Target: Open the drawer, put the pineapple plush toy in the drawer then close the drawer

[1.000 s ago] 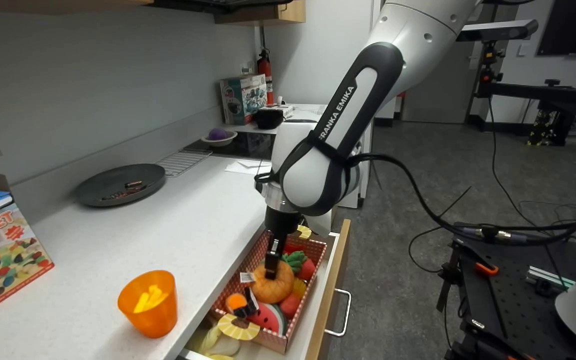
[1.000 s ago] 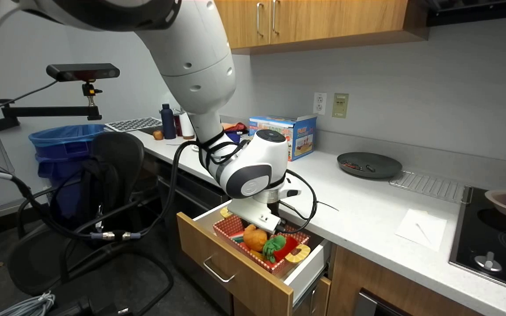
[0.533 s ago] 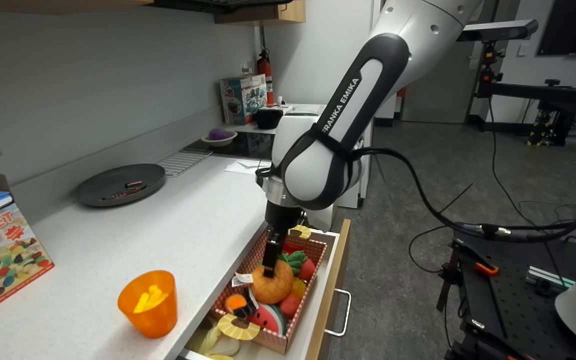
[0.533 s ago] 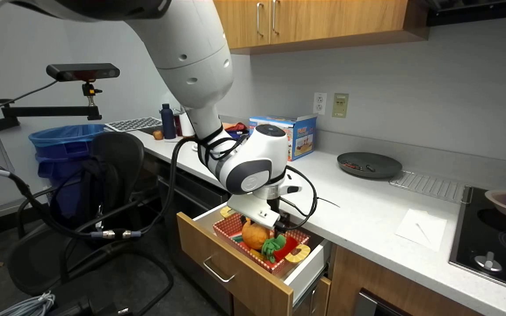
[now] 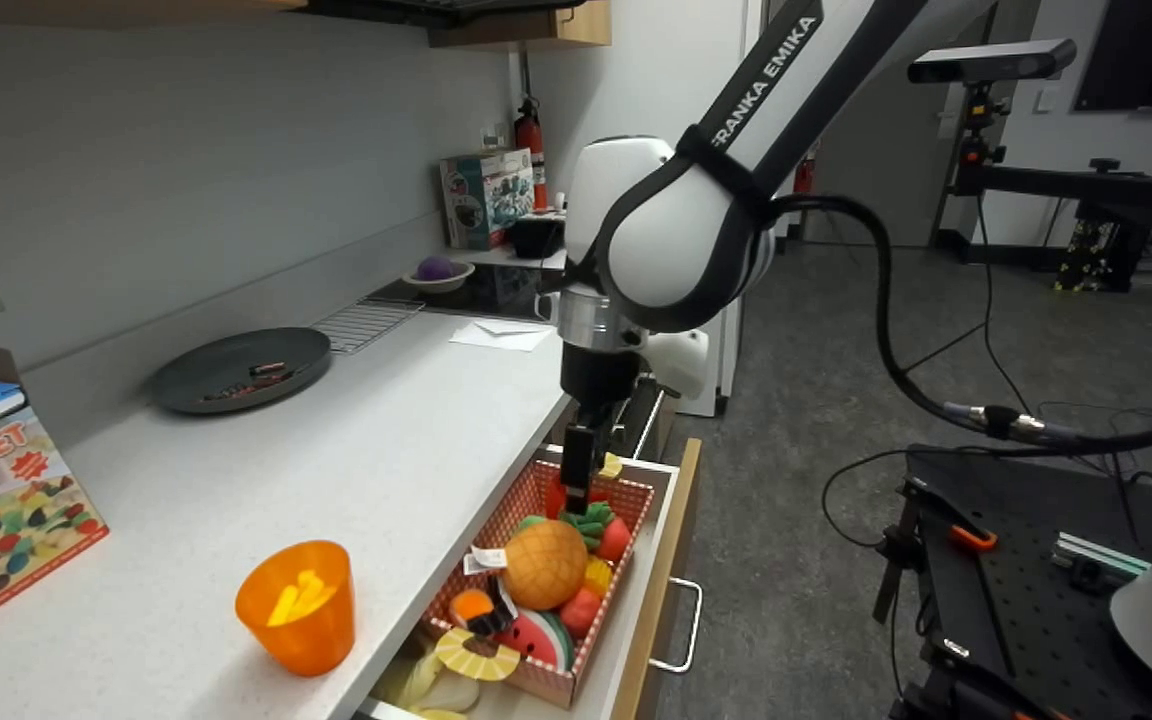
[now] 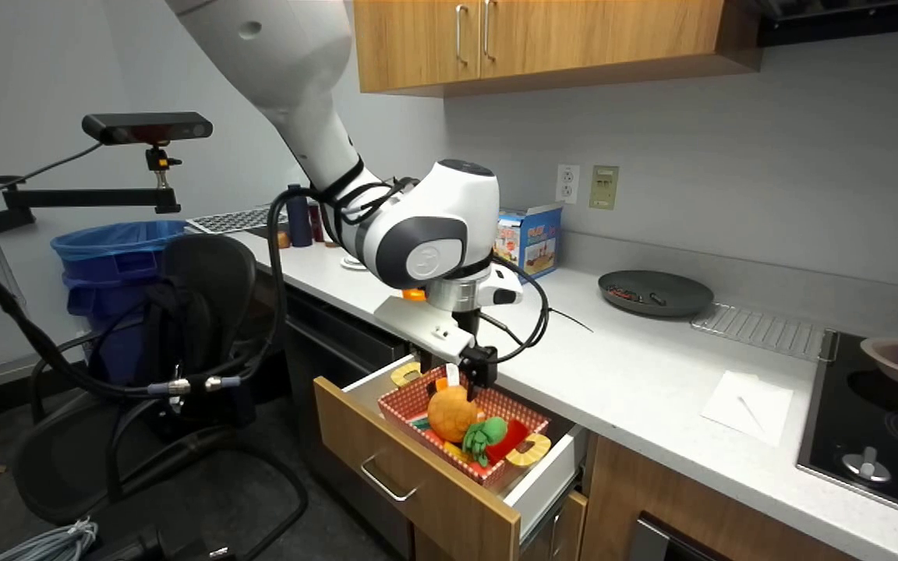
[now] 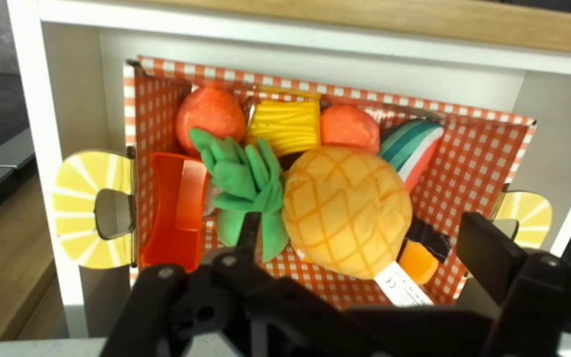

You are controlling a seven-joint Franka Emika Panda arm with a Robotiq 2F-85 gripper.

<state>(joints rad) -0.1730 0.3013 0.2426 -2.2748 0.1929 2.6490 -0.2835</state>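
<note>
The drawer (image 6: 410, 475) is pulled out, its brown front and silver handle facing the room. A red-and-white checked box (image 7: 488, 148) of play food sits inside it. On top in that box lies the pineapple plush toy (image 7: 345, 193), a round orange-yellow body with a green tuft and a white tag; it shows in both exterior views too, for instance the plush (image 5: 544, 568) beside the counter edge. Over the plush hangs my gripper (image 6: 453, 375), fingers wide apart and pointing down. From the wrist, the open gripper (image 7: 363, 217) spans the plush without holding anything.
The white counter edge (image 5: 446, 560) runs close along the drawer's inner side. An orange cup (image 5: 296, 610) stands on the counter near that edge. Farther back are a dark pan (image 6: 655, 294) and a wire rack (image 6: 765, 329). The drawer's handle (image 5: 681, 625) juts outward.
My gripper was down at the plush; its fingers have spread and it has let go and risen above it, moving slightly along the drawer. The plush stays in the box; its tag has shifted.
</note>
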